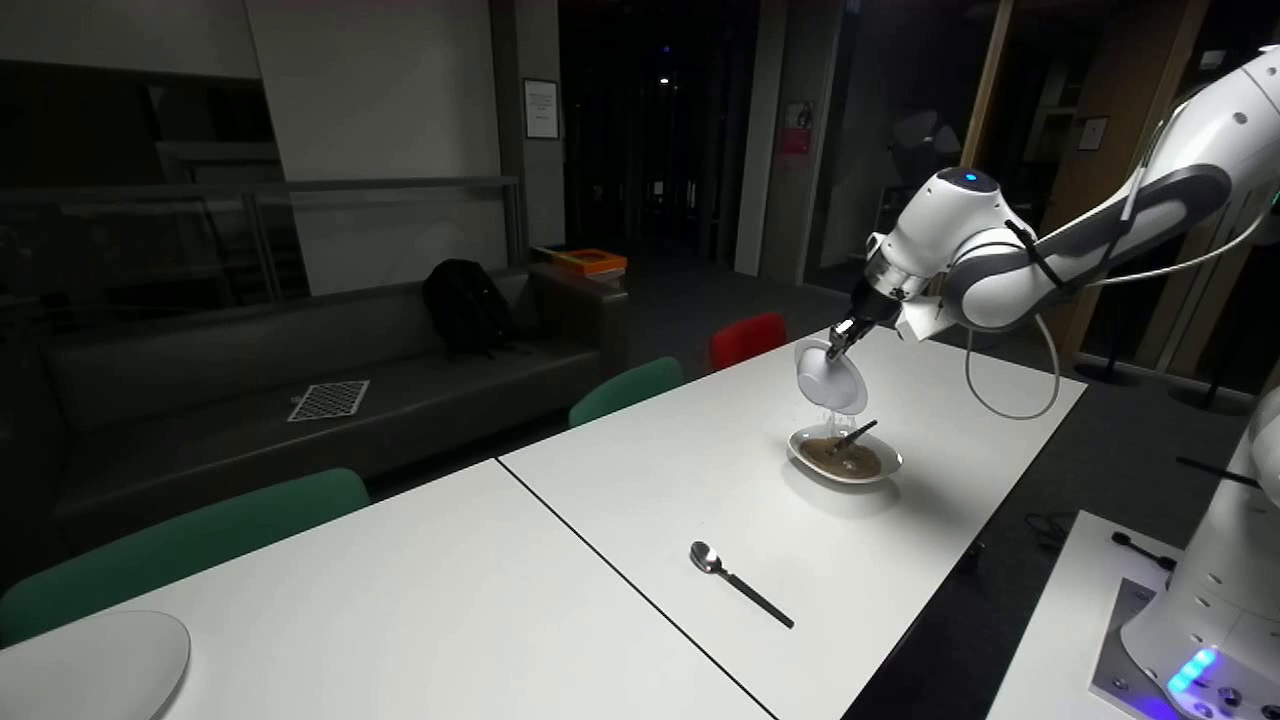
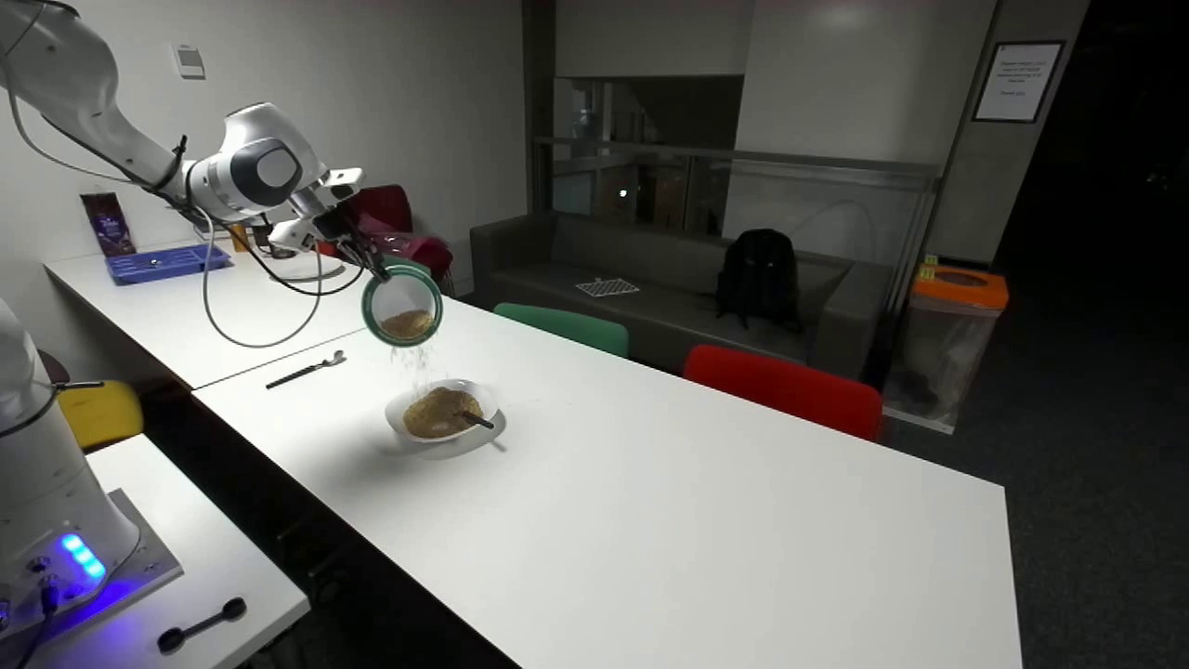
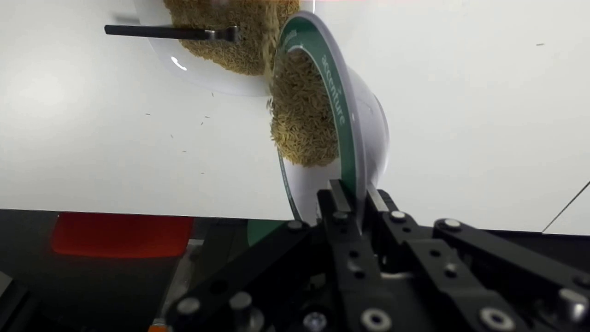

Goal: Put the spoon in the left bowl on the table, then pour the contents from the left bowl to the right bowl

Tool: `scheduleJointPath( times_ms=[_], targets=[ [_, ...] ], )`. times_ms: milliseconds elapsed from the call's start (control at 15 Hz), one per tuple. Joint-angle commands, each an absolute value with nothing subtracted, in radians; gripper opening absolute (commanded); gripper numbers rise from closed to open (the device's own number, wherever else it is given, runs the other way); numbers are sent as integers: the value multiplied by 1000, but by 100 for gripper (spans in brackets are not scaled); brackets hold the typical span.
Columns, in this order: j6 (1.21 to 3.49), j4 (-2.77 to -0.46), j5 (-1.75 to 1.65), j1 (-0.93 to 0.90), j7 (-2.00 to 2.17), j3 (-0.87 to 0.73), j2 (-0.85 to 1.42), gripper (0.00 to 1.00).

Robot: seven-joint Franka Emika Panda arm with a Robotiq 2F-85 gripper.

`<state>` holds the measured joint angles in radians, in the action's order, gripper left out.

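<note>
Inside right bowl [image 3: 207,78], spoon [image 3: 173,32] slanting handle-outward, gripper [image 3: 357,190] pinching tipped left bowl [image 3: 370,122]

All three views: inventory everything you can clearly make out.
Tables: at least three, white, foreground
Wider bowl: one, white, on table
Green-rimmed bowl: one, white, tilted above wider bowl
Grain: uncountable, tan, in both bowls and falling between
Half-buried spoon: one, dark-handled, in wider bowl
Loose spoon: one, silver and black, on table
Plate: one, white, on table
Tray: one, blue, on table
Packet: one, purple, beside tray
Chairs: at least four, green, red, yellow, around table
Sofa: one, grey, beyond chairs
Backpack: one, black, on sofa
Bin: one, orange-topped, beside sofa
Arm: one, white, above table
Claw: one, black, shut on green-rimmed bowl's rim
</note>
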<state>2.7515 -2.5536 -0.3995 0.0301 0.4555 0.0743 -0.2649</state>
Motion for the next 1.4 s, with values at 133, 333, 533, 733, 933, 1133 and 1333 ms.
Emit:
scheduleJointPath(
  times_ms=[133, 333, 533, 733, 933, 1133, 1333],
  targets=[
    [2799, -2609, -297, 43, 336, 66, -327, 3],
    [2802, -2614, -262, 40, 301, 62, -331, 3],
    [2808, -2617, -227, 36, 267, 54, -333, 3],
    [2816, -2620, -199, 35, 238, 45, -336, 3],
    [2828, -2625, -170, 34, 214, 35, -339, 3],
    [2835, -2628, -142, 29, 191, 26, -340, 3],
    [2836, -2630, -113, 23, 165, 16, -344, 3]
  ],
)
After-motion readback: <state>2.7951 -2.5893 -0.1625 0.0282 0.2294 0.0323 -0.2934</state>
